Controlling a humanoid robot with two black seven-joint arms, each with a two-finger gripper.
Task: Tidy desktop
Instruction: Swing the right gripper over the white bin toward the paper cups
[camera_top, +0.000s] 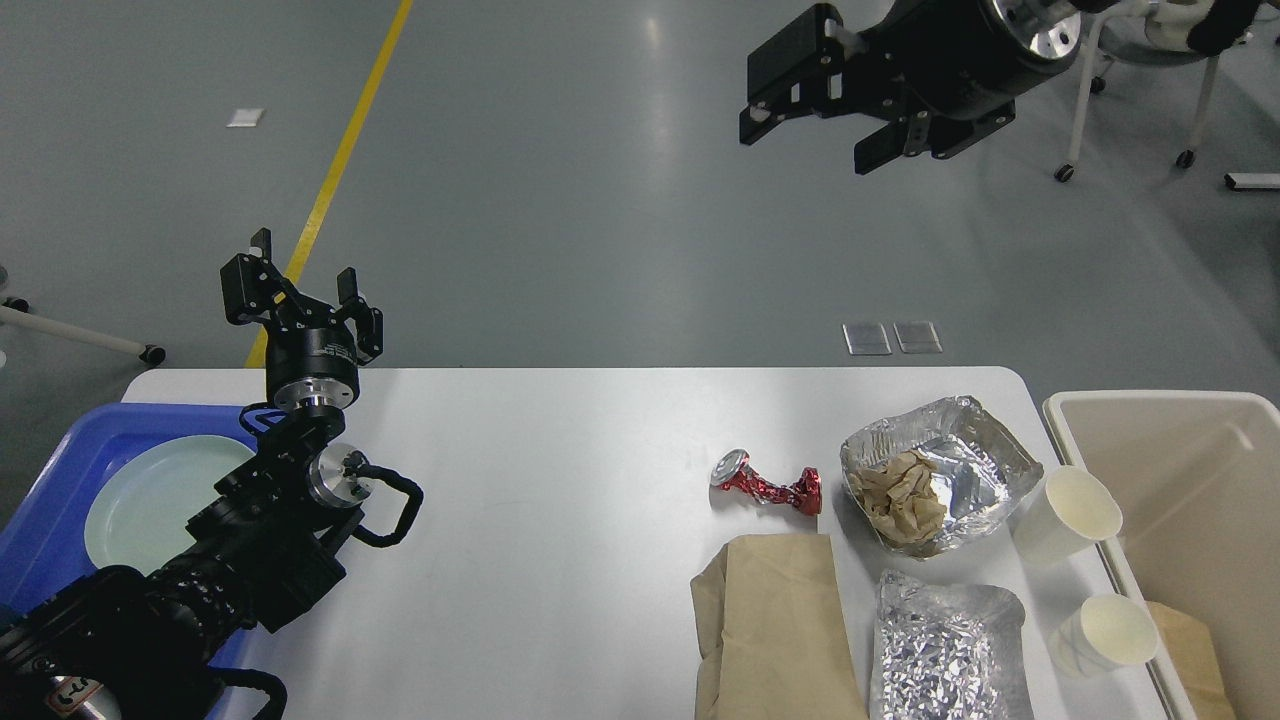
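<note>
The right tool (812, 100) hangs high above the floor beyond the tabletop (560, 540), fingers spread and empty. The left tool (296, 290) sits over the tabletop's far left corner, also spread and empty. The tabletop fills the lower view, its long axis running left to right. It looks rigid, heavy and smooth; nothing on it calls for gripping it. The litter on its right side, a crushed can (766, 485), a foil tray (938, 485), a paper bag (775, 625) and cups (1068, 515), likely weighs little and dents easily.
</note>
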